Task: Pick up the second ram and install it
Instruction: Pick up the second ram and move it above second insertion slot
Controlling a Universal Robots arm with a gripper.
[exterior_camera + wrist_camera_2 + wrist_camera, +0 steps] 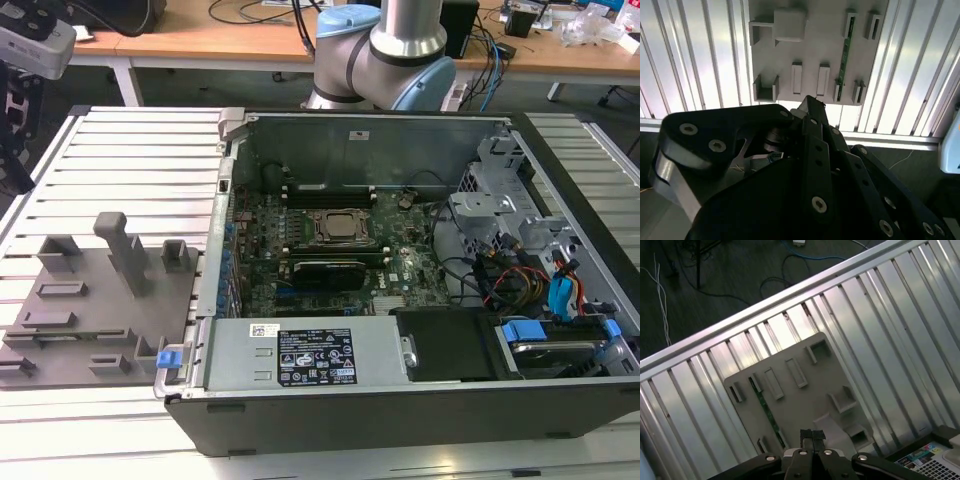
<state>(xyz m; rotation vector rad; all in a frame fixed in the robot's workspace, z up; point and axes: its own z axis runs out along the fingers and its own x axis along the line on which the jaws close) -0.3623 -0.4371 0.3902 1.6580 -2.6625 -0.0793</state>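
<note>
The second ram (768, 413) is a slim green stick lying edge-up between two small holders on the grey fixture plate (805, 402). In the second wrist view the ram (844, 54) runs along one side of that plate (815, 50). My gripper (813, 435) hangs high above the plate, its two black fingertips pressed together with nothing between them. The ram lies off to one side of the fingertips, well below them. In the exterior view the plate (95, 320) lies at the left of the open computer case (400, 260).
The plate rests on a ribbed aluminium table (130, 160). Inside the case are the motherboard with its CPU socket (338, 226), black memory slots (330, 190), a power supply (310, 355) and drive cages with cables (530, 270). The arm's base (385, 55) stands behind the case.
</note>
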